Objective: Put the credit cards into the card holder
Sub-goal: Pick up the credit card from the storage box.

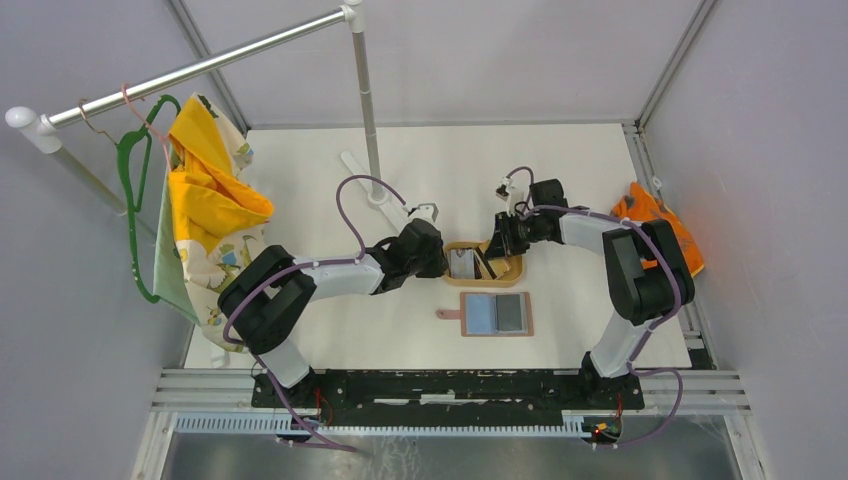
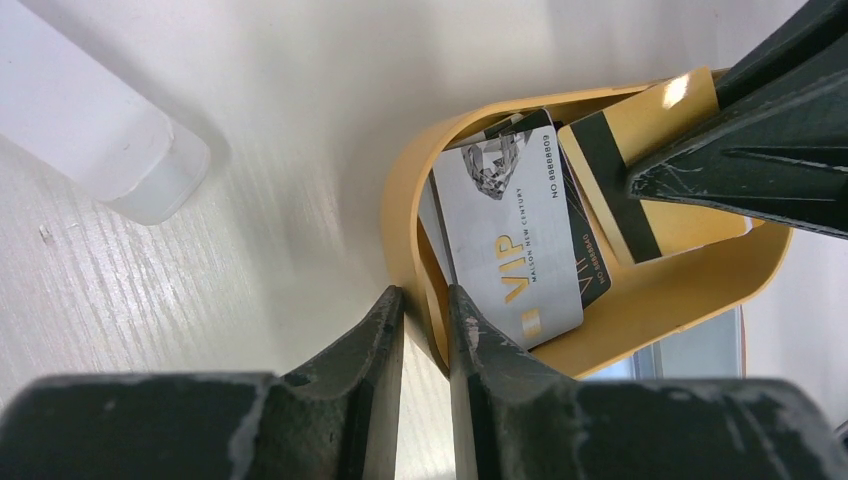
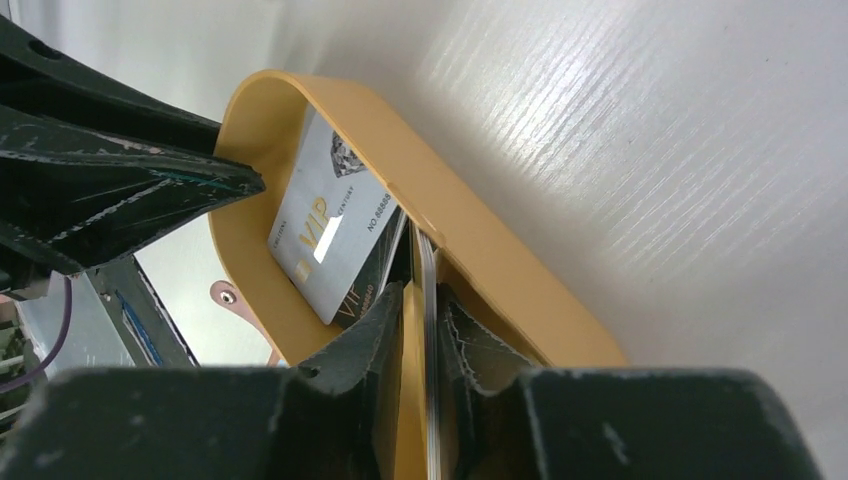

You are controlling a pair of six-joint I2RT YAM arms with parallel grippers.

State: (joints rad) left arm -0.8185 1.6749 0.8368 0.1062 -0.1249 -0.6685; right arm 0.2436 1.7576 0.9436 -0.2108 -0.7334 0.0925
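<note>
My right gripper (image 3: 425, 300) is closed narrowly on the gold card (image 2: 670, 110), which sits edge-on between the two fingers. The card has a black stripe and stands tilted, with its upper end above the rim of the tan tray (image 2: 400, 200) and its lower end inside. Just past that gripper's tips, the silver card (image 2: 505, 235) marked VIP lies slanted in the tray. The black card (image 2: 590, 250) shows from under its edge, and both are close beside the gold card.

At the tray's other end, my left gripper (image 2: 425, 305) is nearly closed, with the tray's wall pinched between its fingers. From there the silver card is just inside the rim, right in front of the tips, and the gold card is further along by the right gripper.

The card holder (image 1: 497, 314) lies open and flat on the table (image 1: 400, 330). It is on the side of both grippers nearer the arm bases, close to the tray but not touching it. Its inner faces show a pale blue and a dark grey rectangle, and I cannot tell whether these are cards.
</note>
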